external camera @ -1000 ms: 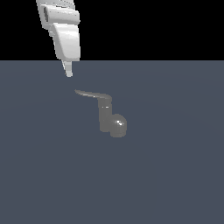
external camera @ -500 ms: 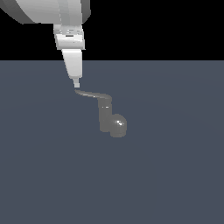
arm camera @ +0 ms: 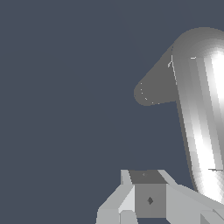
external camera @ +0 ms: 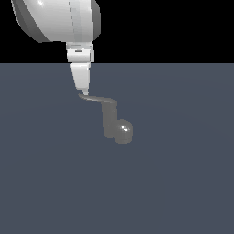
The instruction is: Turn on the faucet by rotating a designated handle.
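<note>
The faucet (external camera: 114, 124) is a glossy grey post with a rounded dome at its base, standing on the dark floor near the middle of the exterior view. Its handle (external camera: 98, 98), a thin curved lever, sticks out from the post's top toward the exterior view's left. My gripper (external camera: 84, 93) hangs straight down from the white arm, fingers together, with its tip at the lever's outer end; real contact is unclear. In the wrist view the handle (arm camera: 199, 118) is a large bright bar beside my gripper (arm camera: 148, 194), with the darker faucet base (arm camera: 151, 89) beyond.
A flat dark blue-grey floor (external camera: 183, 183) surrounds the faucet. The bulky white arm link (external camera: 57, 18) fills the upper part of the exterior view's left, above the gripper.
The arm has come down and shifted toward the exterior view's right, bringing the gripper tip from above the lever down to its outer end. The handle has not visibly turned.
</note>
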